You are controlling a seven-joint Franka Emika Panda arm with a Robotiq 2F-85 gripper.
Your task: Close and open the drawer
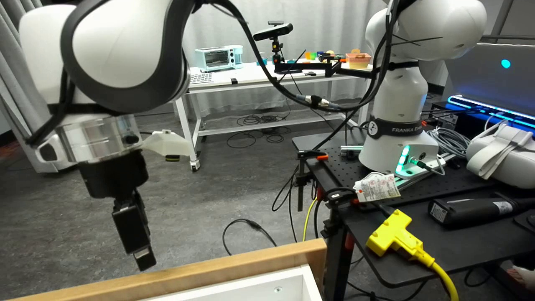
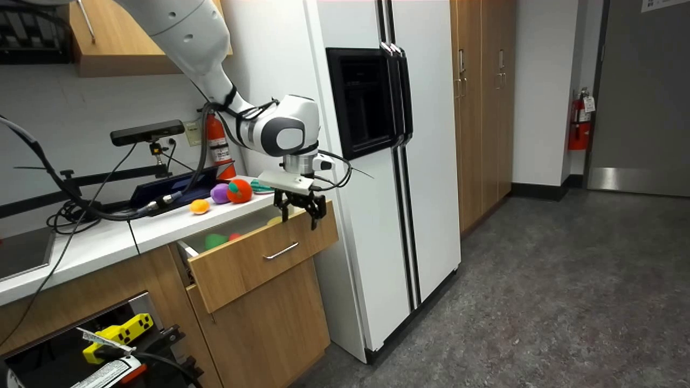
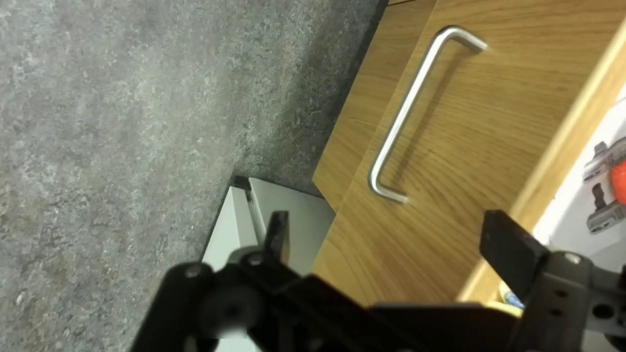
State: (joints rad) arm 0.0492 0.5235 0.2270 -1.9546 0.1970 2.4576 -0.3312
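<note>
Your gripper (image 3: 388,217) is the closest thing in the wrist view, its two fingers spread wide and pinching nothing. Beyond it to the left lies the floor (image 3: 142,127), with the white fridge (image 3: 308,215) showing past the left-hand finger there. Ahead of the gap between your fingertips is the bar handle (image 3: 407,106), fixed to the front of the drawer (image 3: 481,132). Next comes the rim (image 3: 579,127), passing close by your right-hand finger; whether they touch, you can't tell. Right of your tool, inside the drawer, sits an orange object (image 3: 620,182). In an exterior view the drawer stands part-way out of the cabinet (image 2: 269,323), below your gripper.

You look to be at the closing step, though a reopened drawer would look the same. If closing, get both fingers outside the front panel, clear of the handle, and push squarely toward the cabinet.
</note>
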